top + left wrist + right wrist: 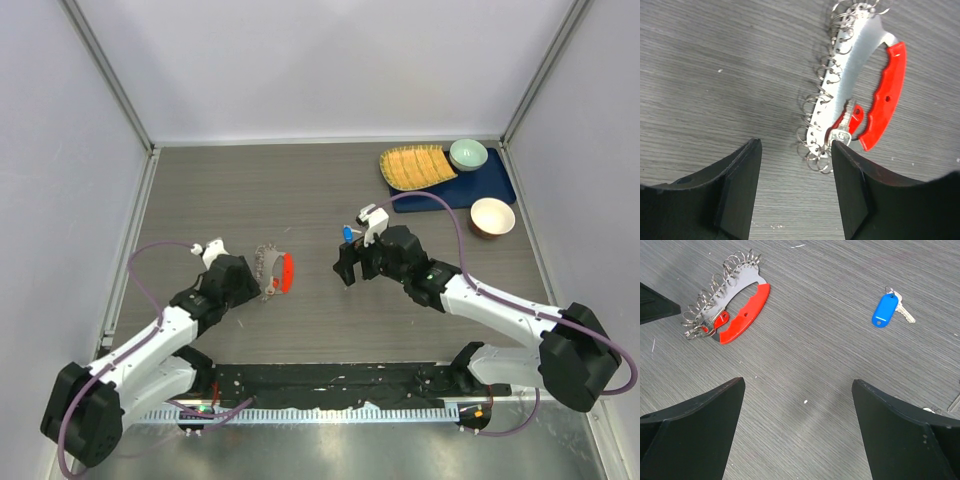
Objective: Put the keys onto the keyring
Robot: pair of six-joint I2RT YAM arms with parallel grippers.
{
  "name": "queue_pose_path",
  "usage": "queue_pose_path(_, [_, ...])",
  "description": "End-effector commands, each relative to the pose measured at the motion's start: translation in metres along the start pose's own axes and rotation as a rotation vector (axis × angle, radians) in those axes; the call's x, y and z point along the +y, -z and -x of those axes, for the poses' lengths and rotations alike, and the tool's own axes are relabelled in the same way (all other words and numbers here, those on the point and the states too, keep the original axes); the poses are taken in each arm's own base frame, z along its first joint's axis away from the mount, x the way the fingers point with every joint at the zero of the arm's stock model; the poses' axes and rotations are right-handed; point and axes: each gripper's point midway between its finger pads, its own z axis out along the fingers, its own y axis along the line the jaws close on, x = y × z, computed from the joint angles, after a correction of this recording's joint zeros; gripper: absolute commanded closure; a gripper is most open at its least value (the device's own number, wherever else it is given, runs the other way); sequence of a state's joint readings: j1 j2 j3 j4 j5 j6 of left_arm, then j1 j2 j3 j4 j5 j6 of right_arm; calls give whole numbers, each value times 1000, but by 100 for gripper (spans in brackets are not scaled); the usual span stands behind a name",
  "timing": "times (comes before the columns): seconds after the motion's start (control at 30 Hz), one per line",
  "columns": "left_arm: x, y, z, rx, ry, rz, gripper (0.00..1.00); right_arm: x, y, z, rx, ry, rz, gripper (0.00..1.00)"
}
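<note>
Nearest the lens, the left gripper [796,145] is seen with its jaws apart and nothing between them. The keyring [850,65] is found just ahead, its near end just beyond the right-hand finger and its long axis running forward and slightly right. A red-headed key [856,116] appears hung at that end. The blue-headed key [886,309] lies ahead-right of the right gripper [797,381], whose jaws are spread wide and empty; that arm is judged the nearer.
</note>
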State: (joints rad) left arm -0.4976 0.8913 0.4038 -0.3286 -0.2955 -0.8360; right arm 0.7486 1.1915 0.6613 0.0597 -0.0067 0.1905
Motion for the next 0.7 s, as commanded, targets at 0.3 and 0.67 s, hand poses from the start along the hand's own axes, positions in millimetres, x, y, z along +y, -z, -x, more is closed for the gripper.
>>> queue_pose_path(0.3, [-13, -27, -4, 11, 87, 11, 56, 5, 1, 18, -65, 5, 26, 5])
queue_pose_path(0.67, [-11, -33, -23, 63, 103, 5, 78, 8, 3, 17, -69, -2, 43, 5])
